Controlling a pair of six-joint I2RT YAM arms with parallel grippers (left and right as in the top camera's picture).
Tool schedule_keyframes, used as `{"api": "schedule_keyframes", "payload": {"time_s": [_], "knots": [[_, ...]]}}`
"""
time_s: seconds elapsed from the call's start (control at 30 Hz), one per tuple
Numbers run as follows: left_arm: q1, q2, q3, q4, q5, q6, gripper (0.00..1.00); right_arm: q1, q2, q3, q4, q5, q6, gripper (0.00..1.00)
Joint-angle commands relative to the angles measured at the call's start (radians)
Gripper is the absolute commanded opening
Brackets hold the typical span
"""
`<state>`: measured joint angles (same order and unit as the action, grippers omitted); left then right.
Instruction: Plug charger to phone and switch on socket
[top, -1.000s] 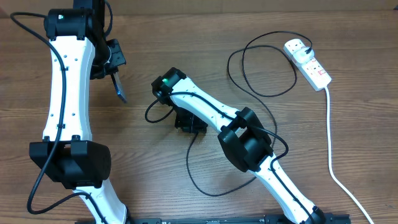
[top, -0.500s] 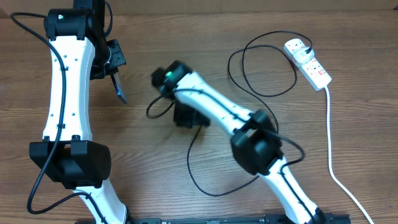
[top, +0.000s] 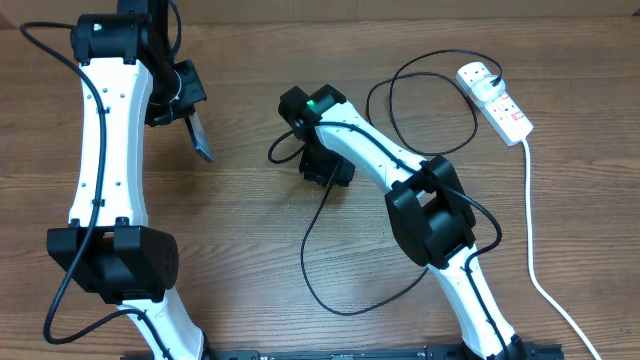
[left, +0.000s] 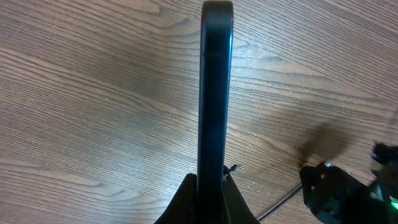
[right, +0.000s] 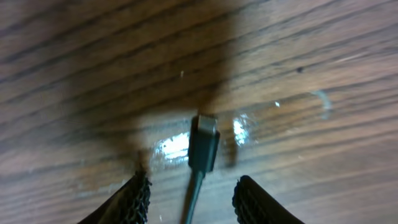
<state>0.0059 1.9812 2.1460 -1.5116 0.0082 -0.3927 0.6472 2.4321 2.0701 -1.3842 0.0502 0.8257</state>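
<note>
The phone (top: 200, 136) is held edge-on above the table by my left gripper (top: 186, 112), which is shut on its lower end. In the left wrist view the phone (left: 215, 93) stands as a thin dark bar with a teal edge between the jaws (left: 211, 198). The charger cable (top: 312, 250) loops across the table to its white plug (top: 478, 78), which sits in the socket strip (top: 505, 112). My right gripper (top: 326, 170) is low over the cable's end. Its fingers (right: 193, 198) are open, with the black connector tip (right: 203, 147) lying on the wood between and just ahead of them.
The socket's thick white cord (top: 532, 240) runs down the right side to the front edge. The cable makes a wide loop (top: 420, 110) at the back right. My right gripper's dark body (left: 348, 193) shows at the lower right of the left wrist view.
My right gripper has moved right and toward the back, but the cable has stayed where it was. The phone in my left gripper has tilted slightly.
</note>
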Motion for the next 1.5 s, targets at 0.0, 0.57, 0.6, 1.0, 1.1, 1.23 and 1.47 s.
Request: {"api": "schedule_keyframes", "payload": {"time_s": [0.0, 0.57, 0.6, 1.0, 1.1, 1.23, 1.47], "knots": [[-0.006, -0.012, 0.0, 0.004, 0.019, 0.005, 0.04, -0.02, -0.017, -0.045, 0.032, -0.038, 0.015, 0.43], [-0.006, -0.012, 0.0, 0.001, 0.019, 0.019, 0.04, -0.033, -0.015, -0.071, 0.06, 0.0, -0.032, 0.31], [-0.006, -0.012, 0.0, 0.001, 0.019, 0.019, 0.04, -0.037, -0.015, -0.071, 0.06, 0.0, -0.04, 0.31], [-0.006, -0.012, 0.0, 0.002, 0.019, 0.019, 0.04, -0.077, -0.015, -0.146, 0.135, -0.149, -0.121, 0.25], [-0.006, -0.012, 0.0, 0.002, 0.019, 0.019, 0.04, -0.077, -0.015, -0.147, 0.135, -0.15, -0.12, 0.23], [-0.006, -0.012, 0.0, 0.002, 0.019, 0.019, 0.04, -0.077, -0.015, -0.146, 0.135, -0.15, -0.12, 0.11], [-0.006, -0.012, 0.0, 0.04, 0.147, 0.069, 0.04, -0.077, -0.021, -0.116, 0.141, -0.178, -0.129, 0.03]]}}
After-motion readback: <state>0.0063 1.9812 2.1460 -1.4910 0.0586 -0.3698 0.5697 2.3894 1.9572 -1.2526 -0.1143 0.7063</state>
